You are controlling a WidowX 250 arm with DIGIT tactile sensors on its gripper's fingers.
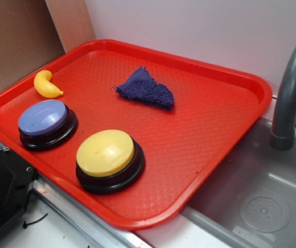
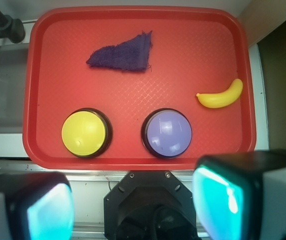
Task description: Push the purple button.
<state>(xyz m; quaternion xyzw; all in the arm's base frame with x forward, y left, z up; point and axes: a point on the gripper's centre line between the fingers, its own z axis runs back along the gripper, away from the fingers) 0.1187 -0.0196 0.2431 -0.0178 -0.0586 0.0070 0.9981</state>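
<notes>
Evidently nothing done yet: purple button (image 2: pixel 166 133) sits untouched at the tray's (image 2: pixel 133 65) near edge beside the yellow button (image 2: pixel 84 133), end effector (image 2: pixel 133 207) fingers apart, well short of it.

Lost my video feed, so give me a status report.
Gripper open, empty, short of the tray. Purple button untouched, beside yellow button. Nothing in the way.

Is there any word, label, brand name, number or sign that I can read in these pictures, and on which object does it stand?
None can be read in either view.
The purple button, the yellow button, the toy banana, the cloth and the red tray all show plain surfaces without print.
</notes>
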